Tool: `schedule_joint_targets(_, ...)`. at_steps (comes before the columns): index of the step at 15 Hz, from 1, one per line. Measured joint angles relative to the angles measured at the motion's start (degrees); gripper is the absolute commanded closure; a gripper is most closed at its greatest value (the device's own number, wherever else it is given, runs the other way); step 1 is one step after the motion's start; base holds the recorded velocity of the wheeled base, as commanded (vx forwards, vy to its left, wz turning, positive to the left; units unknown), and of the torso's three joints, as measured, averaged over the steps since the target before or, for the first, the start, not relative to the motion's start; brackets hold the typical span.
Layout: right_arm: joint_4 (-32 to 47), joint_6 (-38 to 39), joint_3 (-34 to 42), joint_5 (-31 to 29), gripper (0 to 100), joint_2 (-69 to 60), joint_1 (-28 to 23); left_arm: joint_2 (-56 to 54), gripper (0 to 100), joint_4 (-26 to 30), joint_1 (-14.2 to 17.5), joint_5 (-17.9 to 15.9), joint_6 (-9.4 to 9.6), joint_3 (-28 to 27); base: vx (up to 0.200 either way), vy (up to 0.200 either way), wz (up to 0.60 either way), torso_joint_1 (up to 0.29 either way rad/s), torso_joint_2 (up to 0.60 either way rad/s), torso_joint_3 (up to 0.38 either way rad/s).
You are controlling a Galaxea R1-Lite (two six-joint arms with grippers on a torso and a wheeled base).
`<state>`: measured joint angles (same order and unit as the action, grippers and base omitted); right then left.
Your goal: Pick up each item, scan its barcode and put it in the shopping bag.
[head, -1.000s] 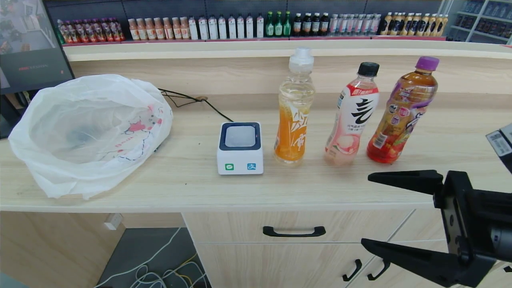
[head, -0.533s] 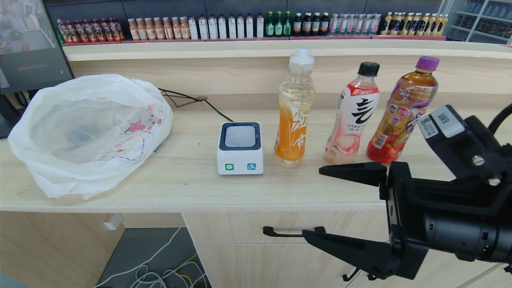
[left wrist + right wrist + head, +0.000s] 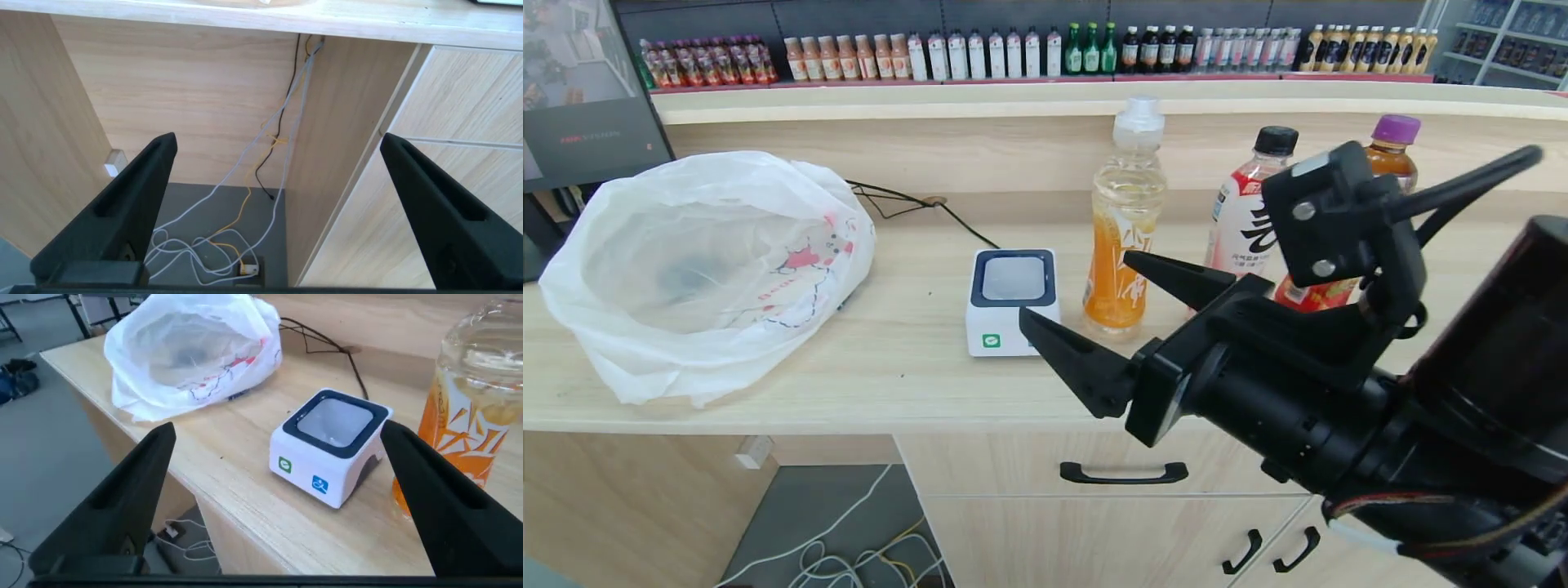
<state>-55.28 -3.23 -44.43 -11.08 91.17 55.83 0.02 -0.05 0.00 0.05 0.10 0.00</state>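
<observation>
Right tool [image 3: 1075,286], jaws apart, has advanced toward orange bottle [image 3: 1125,214].

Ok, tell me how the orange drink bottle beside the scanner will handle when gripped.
The orange drink bottle stands tall and narrow, so a high nudge would likely tip it. It looks full, so probably hefty. Its round, smooth plastic may slip or roll.

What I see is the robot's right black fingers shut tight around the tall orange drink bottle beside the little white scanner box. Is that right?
Not quite. The black fingers of the right gripper are spread wide open, not shut around anything. The tall orange drink bottle does stand beside the little white scanner box, on the wooden counter. The head view shows it.
</observation>
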Motion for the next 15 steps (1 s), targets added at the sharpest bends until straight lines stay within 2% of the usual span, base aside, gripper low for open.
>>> schedule_joint_targets(2,-0.2,-0.1,-0.4,-0.8,0,1.6,0.1,0.0,0,0.0,0.0,0.0,-0.02,0.0,0.0,0.0,0.0,0.0,0.0,0.0)
schedule_joint_targets(5,-0.2,-0.2,-1.2,-6.9,0,2.9,0.0,0.0,0,0.0,0.0,0.0,0.0,0.0,0.0,0.0,0.0,0.0,0.0,0.0)
schedule_joint_targets(8,-3.0,-0.5,-2.9,-17.3,0,4.9,1.6,0.0,0,0.0,0.0,0.0,0.0,0.0,0.0,0.0,0.0,0.0,0.0,0.0)
schedule_joint_targets(10,-5.9,-1.4,-3.2,-19.0,0,6.5,2.5,0.0,0,0.0,0.0,0.0,-0.02,0.0,0.0,0.0,0.0,0.0,0.0,0.0)
schedule_joint_targets(15,-6.5,-3.5,-5.0,-21.7,0,7.9,2.2,0.0,0,0.0,0.0,0.0,0.0,0.0,0.0,0.0,0.0,0.0,0.0,0.0)
